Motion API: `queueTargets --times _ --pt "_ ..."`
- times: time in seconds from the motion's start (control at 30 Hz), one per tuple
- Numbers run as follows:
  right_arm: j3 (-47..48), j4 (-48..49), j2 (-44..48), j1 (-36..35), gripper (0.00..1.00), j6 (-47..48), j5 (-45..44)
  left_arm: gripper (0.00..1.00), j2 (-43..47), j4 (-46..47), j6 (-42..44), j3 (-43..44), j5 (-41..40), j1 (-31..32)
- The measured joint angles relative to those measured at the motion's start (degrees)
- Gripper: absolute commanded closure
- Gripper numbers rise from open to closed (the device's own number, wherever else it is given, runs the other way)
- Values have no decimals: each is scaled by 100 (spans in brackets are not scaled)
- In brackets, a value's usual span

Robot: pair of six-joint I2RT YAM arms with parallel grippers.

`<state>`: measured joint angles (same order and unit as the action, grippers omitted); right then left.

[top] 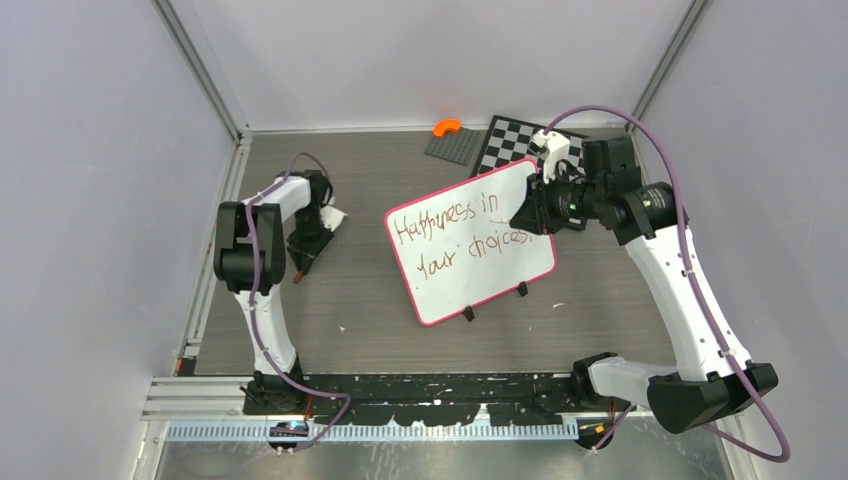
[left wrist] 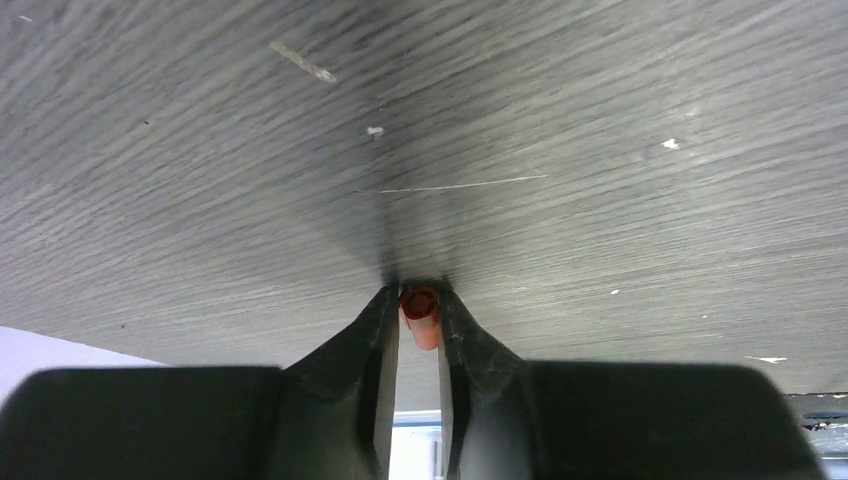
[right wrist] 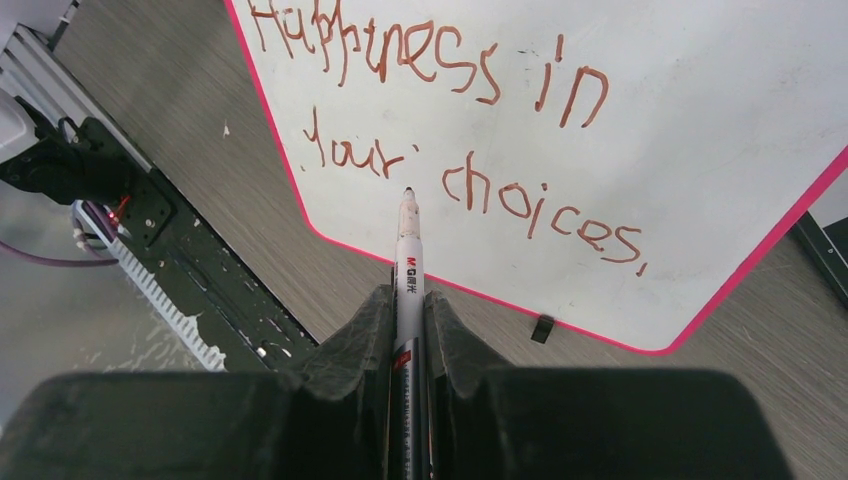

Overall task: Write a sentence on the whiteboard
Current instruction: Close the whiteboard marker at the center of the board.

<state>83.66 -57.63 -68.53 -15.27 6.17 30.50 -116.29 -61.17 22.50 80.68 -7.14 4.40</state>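
The whiteboard (top: 470, 240), white with a pink frame and black clip feet, lies tilted mid-table. The sentence (top: 455, 232) reads "Happiness in your choices" in red-brown, two lines, and also shows in the right wrist view (right wrist: 450, 120). My right gripper (top: 530, 215) hovers over the board's right edge, shut on a white marker (right wrist: 407, 260) whose dark tip points at the board, raised off it. My left gripper (top: 300, 262) rests at the left, tips down on the table, shut on a small red marker cap (left wrist: 421, 313).
A black-and-white chessboard (top: 520, 145) lies at the back right under the right wrist. A grey plate (top: 455, 145) with an orange piece (top: 445, 127) sits beside it. The black mounting rail (top: 430, 392) runs along the near edge.
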Motion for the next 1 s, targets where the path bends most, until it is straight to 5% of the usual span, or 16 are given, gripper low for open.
queueTargets --times 0.13,0.53,1.0 --pt "4 -39 0 0 100 0 -85 100 -4 -66 -59 20 -2 2" --pt "546 -76 -118 0 100 92 -476 100 852 -487 -758 892 1589 -68" --pt "1563 726 -256 -605 100 511 -1478 100 2507 -170 -2852 2026 3842 -210"
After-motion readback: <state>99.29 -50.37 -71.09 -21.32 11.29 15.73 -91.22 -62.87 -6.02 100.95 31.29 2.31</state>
